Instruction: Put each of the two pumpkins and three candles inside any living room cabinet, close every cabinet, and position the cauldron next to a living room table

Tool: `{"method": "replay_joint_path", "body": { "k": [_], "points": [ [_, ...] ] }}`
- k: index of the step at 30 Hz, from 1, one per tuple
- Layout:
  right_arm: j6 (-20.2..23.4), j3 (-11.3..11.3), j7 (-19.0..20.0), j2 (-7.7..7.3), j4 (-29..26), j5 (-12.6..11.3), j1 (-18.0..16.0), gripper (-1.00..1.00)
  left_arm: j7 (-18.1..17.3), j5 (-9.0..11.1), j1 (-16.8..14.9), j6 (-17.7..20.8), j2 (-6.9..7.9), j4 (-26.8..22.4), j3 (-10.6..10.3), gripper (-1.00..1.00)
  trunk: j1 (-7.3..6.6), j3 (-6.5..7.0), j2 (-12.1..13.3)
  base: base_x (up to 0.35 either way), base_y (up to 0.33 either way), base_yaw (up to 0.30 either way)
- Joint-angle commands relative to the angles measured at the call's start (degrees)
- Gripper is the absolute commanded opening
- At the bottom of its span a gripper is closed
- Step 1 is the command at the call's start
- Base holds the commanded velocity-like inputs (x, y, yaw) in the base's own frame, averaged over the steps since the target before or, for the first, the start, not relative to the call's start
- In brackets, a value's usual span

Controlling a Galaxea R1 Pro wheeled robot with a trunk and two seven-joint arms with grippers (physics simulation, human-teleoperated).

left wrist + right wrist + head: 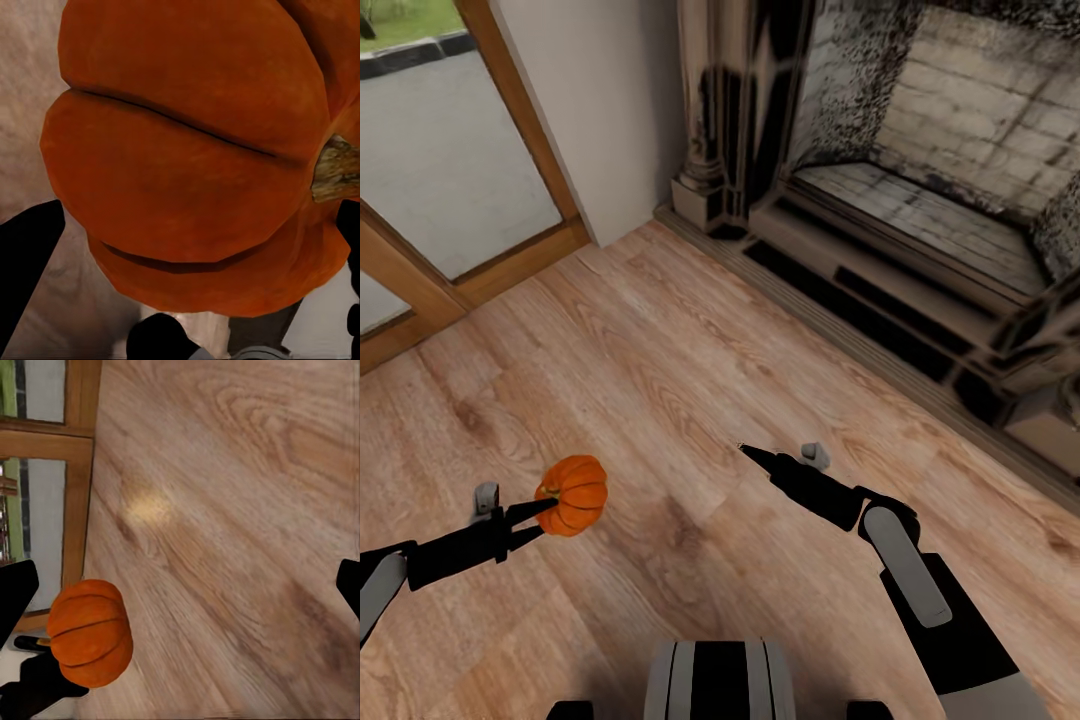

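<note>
Left end effector (545, 512): closed on a pumpkin (573, 495), its dark fingers meeting the fruit at its near side, with the pumpkin carried above the floor rather than resting on it. In the left wrist view the pumpkin (195, 157) sits close before the camera, its ribbed orange skin and a brown stem at one edge, with a dark finger (26, 262) beside it. The left arm reaches in from the lower left of the head view, forearm nearly level, pointing inward and slightly forward.

Right end effector (745, 450): holds nothing; in the head view its fingers taper to a single dark point, while the right wrist view shows the two tips (15, 592) at opposite edges of the picture, standing apart. The right arm enters from the lower right, bent at the elbow, pointing forward and toward the left arm. From the right wrist camera the pumpkin (90, 631) appears off to one side, well apart from the right fingers, with bare wood between.

Surface: wooden plank floor (690, 400), light brown with visible grain.

Room: a glazed door with a wood frame (510, 90) at upper left, a pale wall (610, 110) beside it, and a dark fireplace (920, 190) with a brick-lined interior at upper right.
</note>
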Motion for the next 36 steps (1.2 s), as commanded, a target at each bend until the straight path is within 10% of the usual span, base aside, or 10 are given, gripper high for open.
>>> {"method": "replay_joint_path", "body": {
  "k": [1, 21, 36],
  "points": [
    [0.1, 0.0, 0.2, -0.02, 0.0, 0.1, 0.0, 1.00, -0.1, 0.0, 0.0, 0.2, 0.01, -0.2, 0.1, -1.00, -0.07, 0.25, 0.0, -0.346, 0.000, -0.268],
    [0.1, 0.0, 0.3, -0.02, 0.1, 0.1, 0.0, 1.00, -0.6, 0.2, 0.2, 0.2, 0.09, 0.3, 1.9, -1.00, -0.58, 5.63, 0.3, -0.348, 0.000, -0.269],
    [-0.1, 0.0, 0.3, -0.02, 0.2, 0.3, 0.0, 1.00, -0.6, 0.2, 0.3, 0.1, 0.04, 0.4, 2.7, -1.00, -0.58, 6.38, 0.3, -0.324, 0.000, -0.266]
  ]
}}
